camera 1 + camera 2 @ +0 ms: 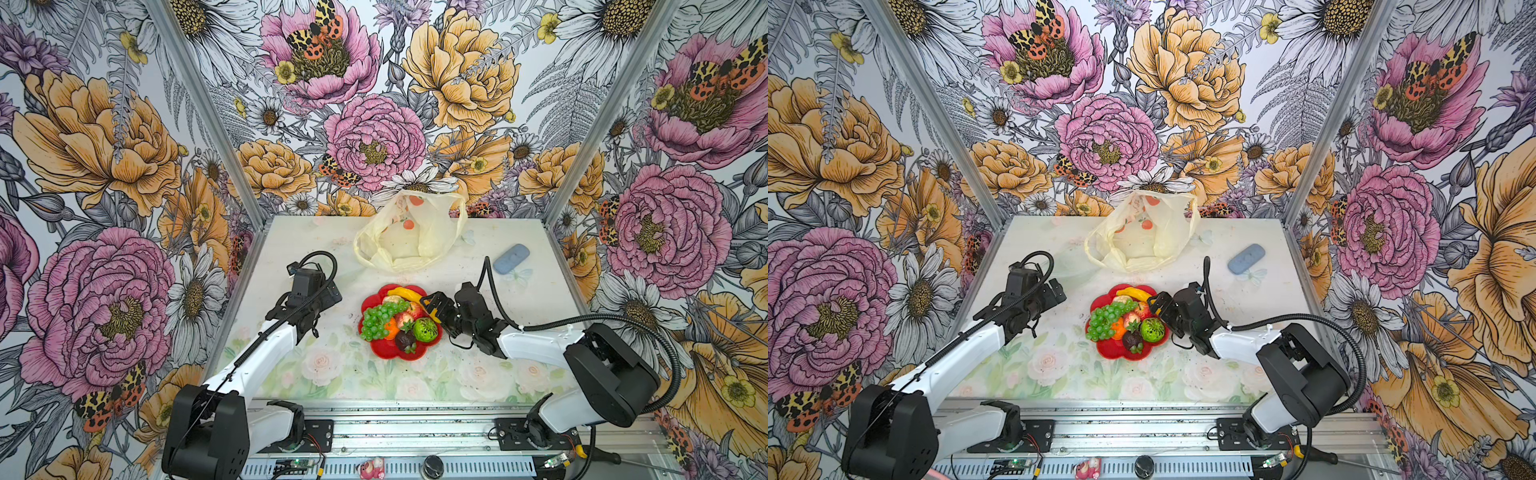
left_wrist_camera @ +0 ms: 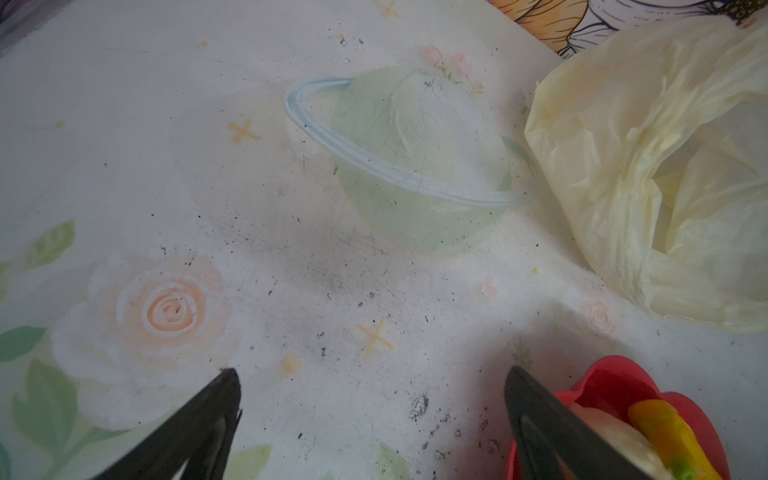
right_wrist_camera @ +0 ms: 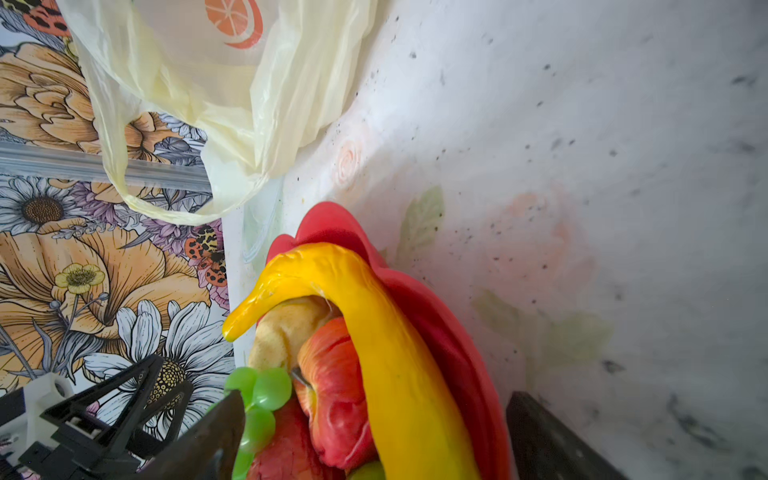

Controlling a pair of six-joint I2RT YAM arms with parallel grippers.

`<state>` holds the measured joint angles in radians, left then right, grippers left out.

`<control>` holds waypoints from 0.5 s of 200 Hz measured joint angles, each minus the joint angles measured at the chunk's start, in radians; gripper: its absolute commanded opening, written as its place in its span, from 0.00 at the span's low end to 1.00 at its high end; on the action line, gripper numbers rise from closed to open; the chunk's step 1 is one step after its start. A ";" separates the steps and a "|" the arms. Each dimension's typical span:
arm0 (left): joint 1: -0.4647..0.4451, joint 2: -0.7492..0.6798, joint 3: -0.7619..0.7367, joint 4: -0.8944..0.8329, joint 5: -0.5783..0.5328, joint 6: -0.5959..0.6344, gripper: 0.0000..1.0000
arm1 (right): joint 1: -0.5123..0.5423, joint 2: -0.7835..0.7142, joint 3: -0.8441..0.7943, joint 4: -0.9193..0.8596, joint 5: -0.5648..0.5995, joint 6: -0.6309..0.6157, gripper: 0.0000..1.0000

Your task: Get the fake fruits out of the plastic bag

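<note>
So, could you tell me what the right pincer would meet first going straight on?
Probably the banana on the red plate, lying ahead between the open jaws of the right pincer; depth is unclear.

White arms (image 1: 268,348), black joints (image 1: 611,374), ribbed cables (image 1: 552,326); left pincer (image 2: 370,374), right pincer (image 3: 374,397) black.

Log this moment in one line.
fruits: on plate | bag: no fruit visible | left gripper: open | right gripper: open, by banana

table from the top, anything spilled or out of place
Nothing spilled. The fake fruits sit heaped on the red plate; the plastic bag slumps open at the back. Only dark specks dirty the table.
</note>
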<state>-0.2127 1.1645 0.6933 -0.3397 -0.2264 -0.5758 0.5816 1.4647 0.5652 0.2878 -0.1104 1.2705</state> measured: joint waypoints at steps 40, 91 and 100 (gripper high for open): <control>0.000 -0.075 -0.040 0.053 -0.116 -0.023 0.99 | -0.160 -0.136 -0.046 -0.071 -0.034 -0.064 0.99; 0.002 -0.092 -0.074 0.181 -0.350 0.036 0.99 | -0.362 -0.285 0.017 -0.319 0.027 -0.326 1.00; 0.002 -0.092 -0.096 0.235 -0.391 0.074 0.99 | -0.377 -0.299 0.031 -0.345 0.077 -0.388 1.00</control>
<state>-0.2108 1.0721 0.5972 -0.1051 -0.6170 -0.5022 0.2047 1.1656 0.5964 -0.0570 -0.0338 0.8825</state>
